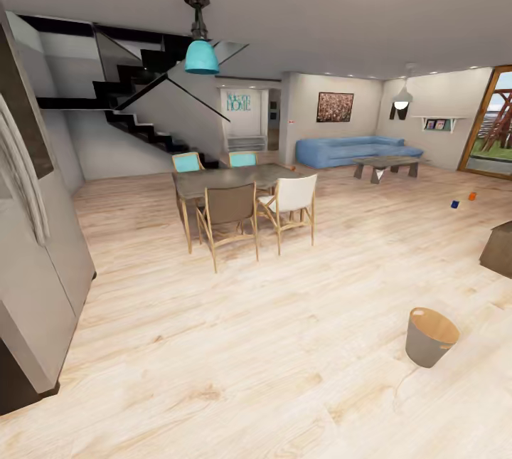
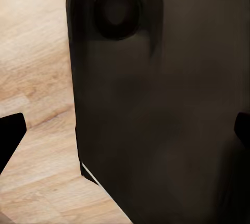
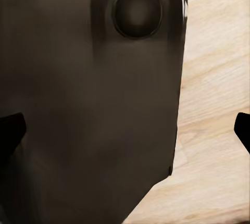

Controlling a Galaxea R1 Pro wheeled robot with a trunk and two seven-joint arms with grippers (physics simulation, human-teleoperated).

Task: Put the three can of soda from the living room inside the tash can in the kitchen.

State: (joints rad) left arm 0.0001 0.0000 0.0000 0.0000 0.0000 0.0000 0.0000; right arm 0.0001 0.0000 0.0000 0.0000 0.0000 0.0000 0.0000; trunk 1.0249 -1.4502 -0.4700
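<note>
Two soda cans stand on the light wood floor far off at the right of the head view, a dark blue can and an orange can just beyond it. The trash can, grey with a tan rim and a handle hole, sits on the floor near me at the lower right. My left gripper is open, its dark fingertips wide apart in front of a dark part of the robot's body. My right gripper is open in the same way, with nothing between its fingers.
A dining table with several chairs stands ahead at centre. Behind it are the blue sofa, a low coffee table and a black staircase. A grey refrigerator stands close at the left, a dark box at the right edge.
</note>
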